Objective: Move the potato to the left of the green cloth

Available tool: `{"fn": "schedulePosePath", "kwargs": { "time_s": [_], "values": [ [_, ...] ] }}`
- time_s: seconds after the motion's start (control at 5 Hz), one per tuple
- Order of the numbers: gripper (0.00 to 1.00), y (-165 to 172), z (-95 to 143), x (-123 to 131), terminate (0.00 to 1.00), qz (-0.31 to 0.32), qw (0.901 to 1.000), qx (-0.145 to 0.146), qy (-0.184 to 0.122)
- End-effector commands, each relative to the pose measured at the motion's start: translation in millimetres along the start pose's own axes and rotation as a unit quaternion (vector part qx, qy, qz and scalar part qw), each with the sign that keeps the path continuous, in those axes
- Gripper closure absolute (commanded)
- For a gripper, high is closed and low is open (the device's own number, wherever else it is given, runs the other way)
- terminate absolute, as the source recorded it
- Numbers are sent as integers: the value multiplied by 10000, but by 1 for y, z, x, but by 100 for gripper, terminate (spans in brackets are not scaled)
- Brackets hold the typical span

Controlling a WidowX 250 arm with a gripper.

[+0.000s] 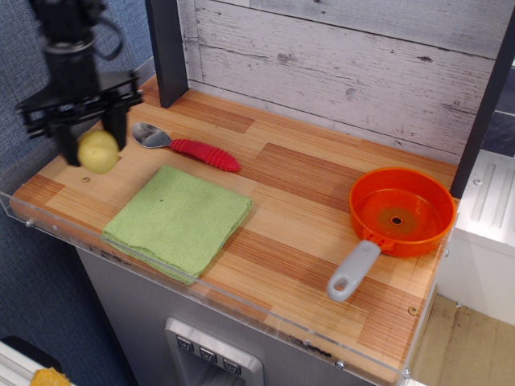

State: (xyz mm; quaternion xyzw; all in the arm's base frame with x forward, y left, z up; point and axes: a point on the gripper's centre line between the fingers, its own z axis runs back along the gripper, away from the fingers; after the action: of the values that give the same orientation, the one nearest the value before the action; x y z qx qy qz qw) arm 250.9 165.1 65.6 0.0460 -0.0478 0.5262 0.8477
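Potato (98, 151) at left of frame, pinched between fingers (116, 129) of gripper (93, 145), apparently held above counter (314, 209); green cloth (179, 219) lies lower right of it, apart; bare strip of counter beyond cloth's left edge is target; judged step: lower straight down, release only once potato rests; risk: roundish toy may roll toward clear edge guard (32, 217); red-handled spoon (187, 147) near, orange pan (400, 214) well apart.

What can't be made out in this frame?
- Arm above the pincer: cut off by the top edge of the only view.
- Potato: its height above the table can't be judged.
- Yellow thing at the bottom-left corner: mostly cropped, unidentifiable.
- Pan centre mark: too small.
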Motion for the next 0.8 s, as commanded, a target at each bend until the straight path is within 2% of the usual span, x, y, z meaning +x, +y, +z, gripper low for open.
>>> {"fn": "schedulePosePath", "kwargs": {
  "time_s": [0.0, 0.2, 0.6],
  "values": [
    [100, 18, -22, 10, 0, -177, 9993, 134, -316],
    [100, 23, -35, 11, 0, -65, 9997, 88, -231],
    [100, 26, -42, 12, 0, 84, 9995, 69, -313]
  ]
}}
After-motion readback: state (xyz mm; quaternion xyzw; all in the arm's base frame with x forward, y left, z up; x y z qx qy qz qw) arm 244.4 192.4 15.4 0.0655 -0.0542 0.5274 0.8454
